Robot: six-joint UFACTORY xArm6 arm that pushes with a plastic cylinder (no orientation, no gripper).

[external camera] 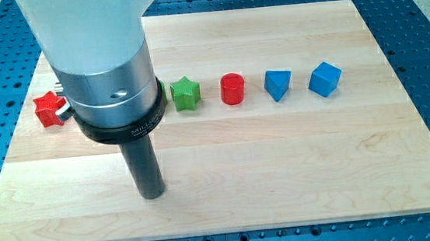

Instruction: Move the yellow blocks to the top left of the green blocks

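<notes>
No yellow block shows in the camera view; the arm's wide body (pixel 93 61) hides part of the row of blocks. A green star (pixel 185 92) sits at the board's upper middle. A sliver of a second green block (pixel 162 91) shows at the arm's right edge, its shape hidden. My tip (pixel 153 194) rests on the board below and left of the green star, well apart from every block.
A red star (pixel 48 109) lies at the left, partly behind the arm. Right of the green star stand a red cylinder (pixel 232 88), a blue wedge-like block (pixel 277 84) and a blue cube (pixel 324 78). The wooden board (pixel 320 166) sits on a blue perforated table.
</notes>
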